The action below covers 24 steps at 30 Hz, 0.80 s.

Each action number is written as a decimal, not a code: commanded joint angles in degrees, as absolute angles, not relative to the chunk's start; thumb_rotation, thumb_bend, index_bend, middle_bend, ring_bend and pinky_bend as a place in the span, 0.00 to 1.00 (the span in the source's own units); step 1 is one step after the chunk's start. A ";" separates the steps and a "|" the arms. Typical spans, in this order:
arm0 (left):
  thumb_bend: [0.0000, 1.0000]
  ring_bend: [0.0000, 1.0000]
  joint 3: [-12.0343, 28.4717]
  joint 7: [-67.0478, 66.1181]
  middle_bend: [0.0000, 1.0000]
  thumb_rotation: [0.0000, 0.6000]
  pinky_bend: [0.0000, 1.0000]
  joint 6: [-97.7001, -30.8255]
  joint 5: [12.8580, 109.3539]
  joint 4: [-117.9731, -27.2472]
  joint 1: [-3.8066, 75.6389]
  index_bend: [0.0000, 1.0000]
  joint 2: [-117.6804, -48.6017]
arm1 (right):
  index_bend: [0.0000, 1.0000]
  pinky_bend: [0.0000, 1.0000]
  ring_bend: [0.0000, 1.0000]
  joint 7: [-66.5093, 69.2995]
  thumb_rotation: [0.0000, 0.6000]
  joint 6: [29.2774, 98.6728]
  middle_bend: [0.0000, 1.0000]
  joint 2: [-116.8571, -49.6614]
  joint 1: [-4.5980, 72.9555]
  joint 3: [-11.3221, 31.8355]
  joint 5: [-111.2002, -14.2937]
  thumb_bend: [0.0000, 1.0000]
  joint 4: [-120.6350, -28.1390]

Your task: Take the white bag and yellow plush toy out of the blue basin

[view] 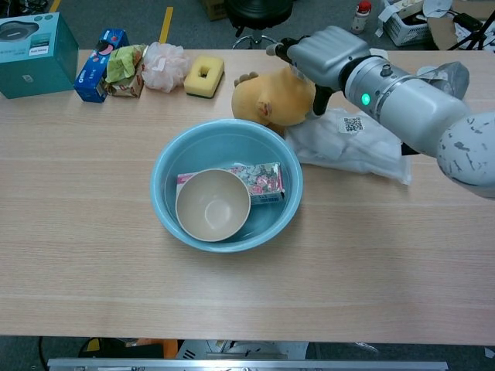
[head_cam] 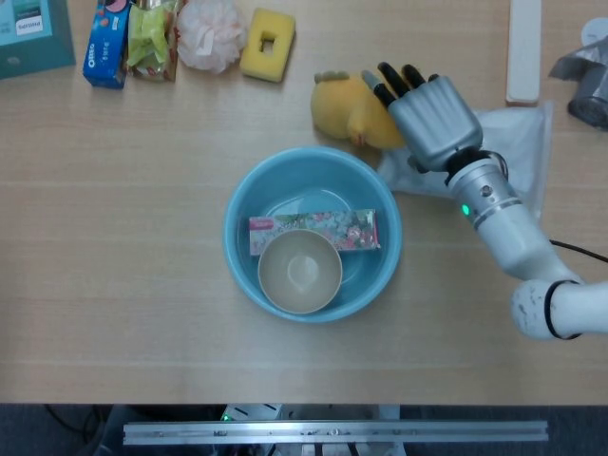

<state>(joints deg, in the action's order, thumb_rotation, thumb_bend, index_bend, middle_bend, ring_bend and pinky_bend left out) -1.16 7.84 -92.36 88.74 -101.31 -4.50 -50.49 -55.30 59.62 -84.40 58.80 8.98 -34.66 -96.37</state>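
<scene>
1. Blue plastic, the blue basin [head_cam: 239, 249] sits mid-worktop [head_cam: 114, 285] holding a cream bowl [head_cam: 300, 271] and a flowered packet [head_cam: 318, 231]; neither task thing is inside.
2. The white bag [view: 348, 147] lies on the worktop right of the basin: probably light, slippery film, best taken at an edge.
3. The yellow plush toy [view: 271, 99] rests beside the bag, just beyond the rim; soft, squashy, take it round the body.
4. The right hand [head_cam: 418, 104] lies over the toy; it is open and has let the toy go.
5. The left hand is unseen.
</scene>
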 commanded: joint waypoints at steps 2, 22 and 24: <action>0.24 0.19 -1.04 7.95 0.28 1.00 0.16 -91.95 88.78 -101.11 -4.17 0.33 -50.52 | 0.00 0.40 0.10 -53.77 1.00 62.75 0.04 -80.11 56.98 8.29 -36.13 0.08 -101.81; 0.24 0.19 0.05 5.54 0.28 1.00 0.16 -89.02 89.78 -99.96 -1.02 0.33 -53.16 | 0.00 0.41 0.13 -37.98 1.00 93.99 0.16 -51.87 25.09 -8.09 -58.68 0.11 -123.39; 0.24 0.19 0.25 5.04 0.28 1.00 0.16 -89.37 90.19 -99.91 -0.82 0.33 -53.73 | 0.00 0.41 0.13 -36.30 1.00 95.78 0.16 -50.74 22.10 -9.27 -60.67 0.11 -123.30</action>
<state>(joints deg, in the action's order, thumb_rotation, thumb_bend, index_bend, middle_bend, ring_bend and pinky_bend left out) 0.16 5.19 -89.25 90.08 -99.93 -0.92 -53.57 -38.82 93.50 -52.95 25.39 -7.12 -57.97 -122.56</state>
